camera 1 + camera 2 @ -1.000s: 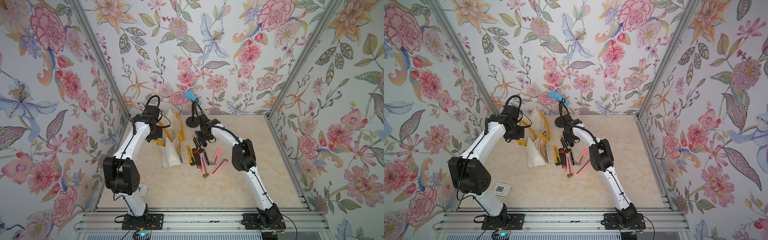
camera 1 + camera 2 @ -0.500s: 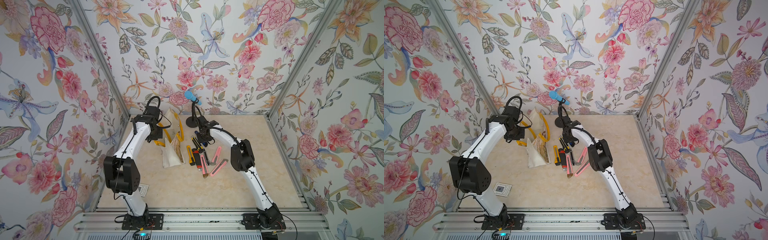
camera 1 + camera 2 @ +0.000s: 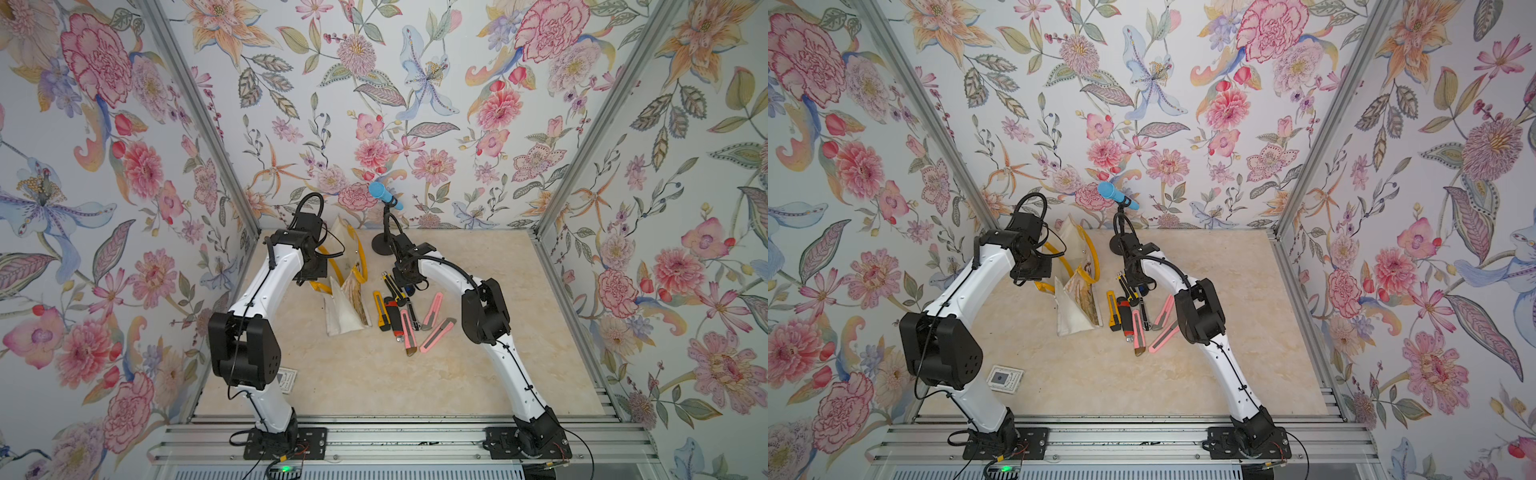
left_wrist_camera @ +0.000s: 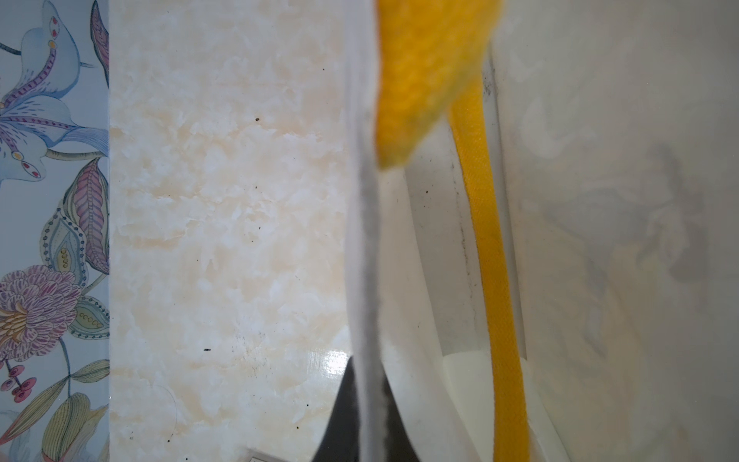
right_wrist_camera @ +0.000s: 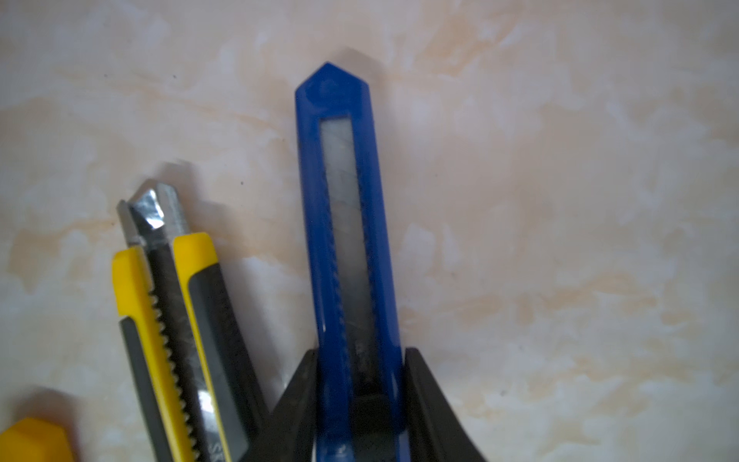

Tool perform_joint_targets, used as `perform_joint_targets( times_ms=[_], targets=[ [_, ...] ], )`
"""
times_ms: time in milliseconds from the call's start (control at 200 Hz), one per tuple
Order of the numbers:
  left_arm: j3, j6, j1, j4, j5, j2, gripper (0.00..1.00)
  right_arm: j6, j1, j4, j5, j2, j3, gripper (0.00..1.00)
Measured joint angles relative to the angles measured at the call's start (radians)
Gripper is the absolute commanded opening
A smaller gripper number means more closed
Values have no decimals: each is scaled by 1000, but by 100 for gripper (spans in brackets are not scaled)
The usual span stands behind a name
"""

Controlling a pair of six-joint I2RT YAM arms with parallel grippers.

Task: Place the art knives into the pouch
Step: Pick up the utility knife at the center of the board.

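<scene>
The pouch (image 3: 347, 309) (image 3: 1073, 318), an off-white canvas bag with yellow handles (image 4: 490, 280), stands propped open at the table's left back. My left gripper (image 4: 366, 368) is shut on the pouch's upper edge (image 4: 362, 240) and holds it up. To the pouch's right lies a cluster of art knives. My right gripper (image 5: 360, 352) is down at the far end of that cluster, shut on a blue art knife (image 5: 346, 220) that lies flat on the table. In both top views the wrist hides most of the blue knife (image 3: 410, 289) (image 3: 1143, 286).
A yellow-and-black knife (image 5: 176, 320) lies right beside the blue one. More knives, yellow (image 3: 379, 309), red-black (image 3: 392, 318) and three pink (image 3: 436, 336), lie nearer the front. A microphone stand (image 3: 381, 246) is behind them, a small card (image 3: 1005, 378) at front left.
The right gripper's jaws have come together onto the blue knife. Both arms have hardly moved, and the left still holds the pouch's edge.
</scene>
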Motion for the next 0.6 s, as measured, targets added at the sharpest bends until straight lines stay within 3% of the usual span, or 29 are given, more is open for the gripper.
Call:
perform_joint_targets(
  times_ms=[365,600],
  targets=[
    [-3,19,-32,10,22,0,0,35,0,-24,13,-177,49,18],
    [-3,29,-90,10,20,0,0,53,13,-27,-16,-251,263,19]
  ],
)
